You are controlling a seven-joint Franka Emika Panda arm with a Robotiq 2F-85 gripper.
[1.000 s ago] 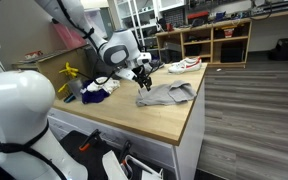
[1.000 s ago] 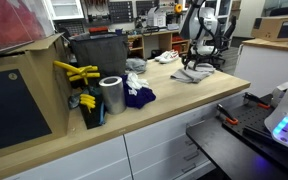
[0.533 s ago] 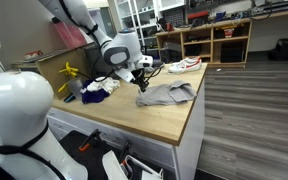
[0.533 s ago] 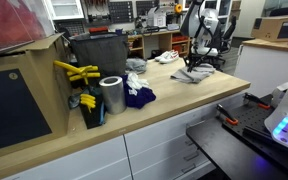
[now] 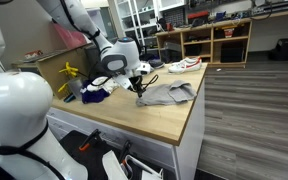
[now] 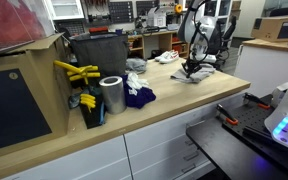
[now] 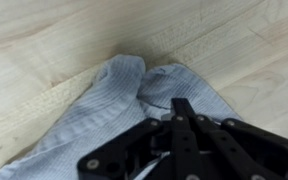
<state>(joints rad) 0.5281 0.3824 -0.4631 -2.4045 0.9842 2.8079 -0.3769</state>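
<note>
One grey cloth (image 7: 109, 95) lies on the wooden worktop (image 5: 159, 122) directly beneath my gripper (image 7: 182, 108), whose jaws are closed together with their tips down at one end of it, its length trailing sideways toward the worktop's open edge.

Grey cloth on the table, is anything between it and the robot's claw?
No, nothing visible is in the way. The gripper sits right on the grey cloth on the wooden counter, jaws shut, pinching the fabric.
</note>
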